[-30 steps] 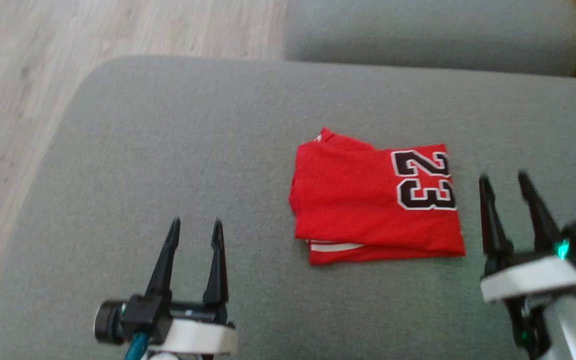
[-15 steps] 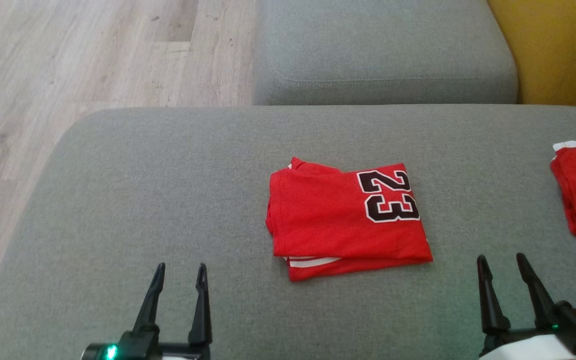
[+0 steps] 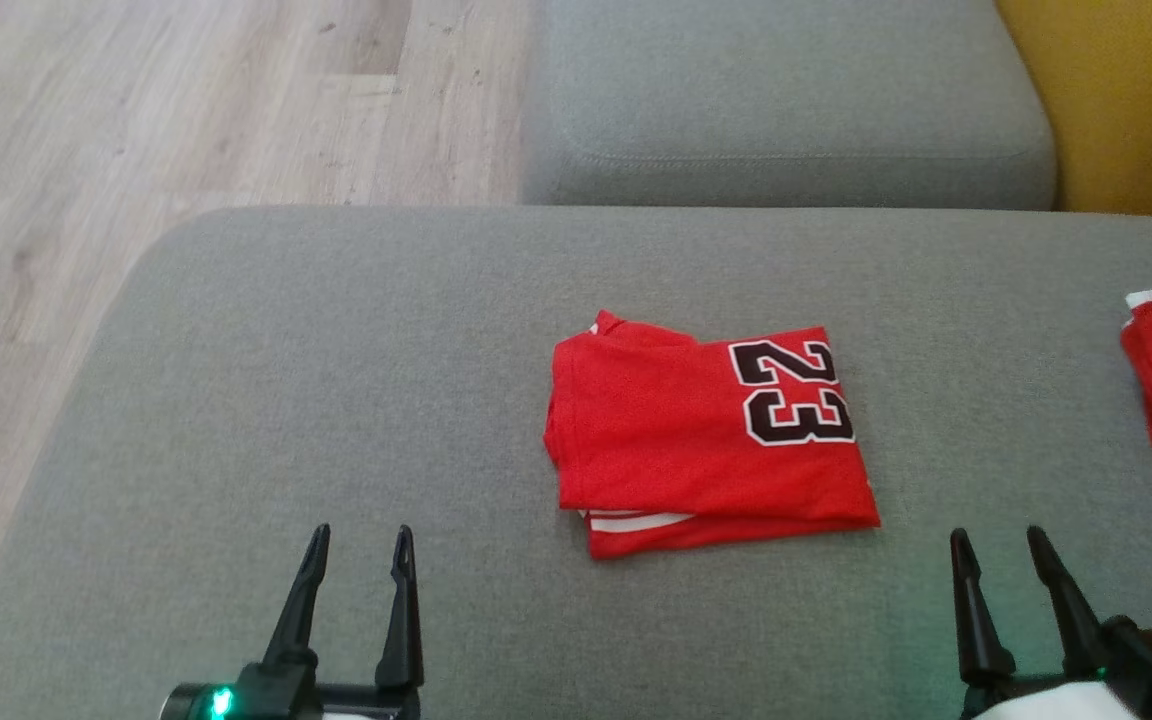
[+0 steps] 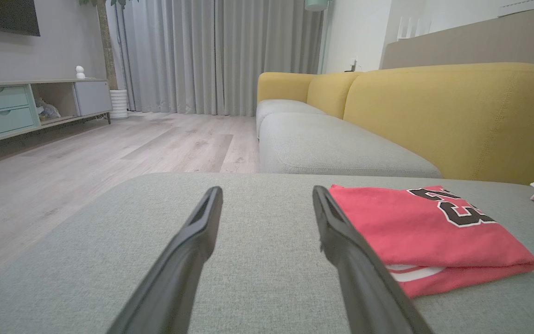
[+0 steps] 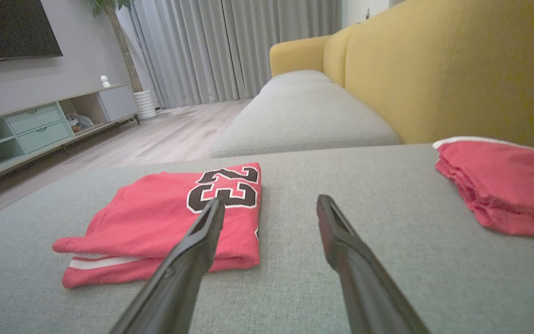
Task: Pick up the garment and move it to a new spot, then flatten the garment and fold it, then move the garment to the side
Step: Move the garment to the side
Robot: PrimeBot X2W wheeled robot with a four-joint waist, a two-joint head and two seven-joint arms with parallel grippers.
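Grey cushion, with curtains behind in the wrist views. The folded shirt lies ahead, between left gripper and right gripper, both parted and empty.

Head looks down; wrists, seemingly low, share garment

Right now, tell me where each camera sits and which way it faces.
Head view: on the head, looking down at the grey cushion and folded red 23 jersey; left gripper, right gripper below.
Left wrist view: low, along its own fingers, toward the yellow sofa back.
Right wrist view: likewise; second red garment at right.
Shared: all show the jersey.
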